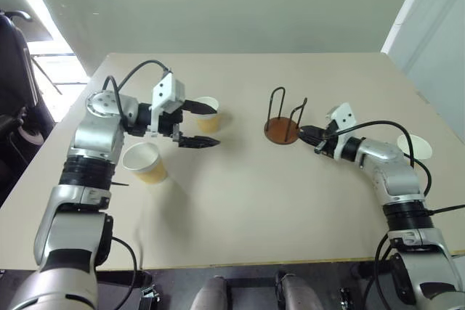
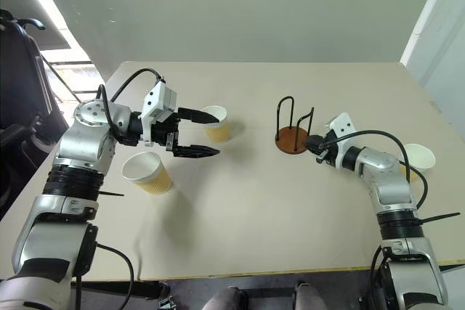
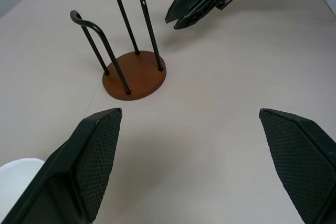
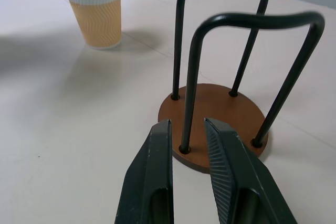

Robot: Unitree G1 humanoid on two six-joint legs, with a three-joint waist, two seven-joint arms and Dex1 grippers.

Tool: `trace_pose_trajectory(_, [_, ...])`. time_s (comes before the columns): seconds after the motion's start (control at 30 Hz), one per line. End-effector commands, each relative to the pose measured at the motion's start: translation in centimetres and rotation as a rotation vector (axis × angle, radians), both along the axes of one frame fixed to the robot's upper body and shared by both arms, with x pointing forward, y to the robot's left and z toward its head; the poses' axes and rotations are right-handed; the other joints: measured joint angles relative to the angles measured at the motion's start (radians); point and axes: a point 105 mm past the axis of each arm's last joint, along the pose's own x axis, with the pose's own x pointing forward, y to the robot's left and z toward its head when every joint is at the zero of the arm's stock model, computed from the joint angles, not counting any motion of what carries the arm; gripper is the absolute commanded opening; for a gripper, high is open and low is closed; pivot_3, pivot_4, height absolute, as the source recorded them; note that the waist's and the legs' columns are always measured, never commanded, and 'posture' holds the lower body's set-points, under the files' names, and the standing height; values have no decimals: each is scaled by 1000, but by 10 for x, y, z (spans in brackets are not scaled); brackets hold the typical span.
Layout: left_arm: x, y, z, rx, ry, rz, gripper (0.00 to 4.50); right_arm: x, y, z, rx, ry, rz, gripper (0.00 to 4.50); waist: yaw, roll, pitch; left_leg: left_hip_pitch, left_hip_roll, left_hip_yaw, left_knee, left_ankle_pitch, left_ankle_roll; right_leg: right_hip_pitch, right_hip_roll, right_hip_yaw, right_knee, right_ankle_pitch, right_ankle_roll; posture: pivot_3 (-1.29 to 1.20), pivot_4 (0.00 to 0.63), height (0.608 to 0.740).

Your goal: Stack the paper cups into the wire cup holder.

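My left gripper (image 1: 216, 127) hovers wide open over the table's left half. One tan paper cup (image 1: 208, 115) stands upright just beyond its far finger, outside the gap; its white rim (image 3: 16, 182) shows beside that finger. A second paper cup (image 1: 145, 162) stands near my left forearm, and a third (image 1: 415, 148) peeks out behind my right forearm. The wire cup holder (image 1: 281, 131) stands empty mid-table, a brown disc with two black loops. My right gripper (image 4: 189, 124) sits low just right of the holder's base (image 4: 220, 114), fingers a narrow gap apart and holding nothing.
The beige table (image 1: 254, 201) has its front edge close to me and its right edge near the third cup. A dark chair-like object (image 1: 14, 70) stands off the table's left side. A pale wall runs behind the far edge.
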Motion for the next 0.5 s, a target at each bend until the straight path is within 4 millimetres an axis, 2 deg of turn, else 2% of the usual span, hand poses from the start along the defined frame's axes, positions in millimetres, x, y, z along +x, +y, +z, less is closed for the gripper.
trace_pose_trajectory(0.03, [-1, 5, 11, -12, -50, 14, 4483, 7, 3, 13, -1, -62, -8, 918, 0, 0, 0, 0, 0, 0, 0, 0, 0, 0, 0, 0, 0, 0, 0, 0, 150, 740])
trace_pose_trajectory(0.5, [0, 6, 13, -5, -58, 18, 4483, 24, 18, 14, -26, -92, 14, 918, 0, 0, 0, -1, 0, 0, 0, 0, 0, -1, 0, 0, 0, 0, 0, 0, 150, 740])
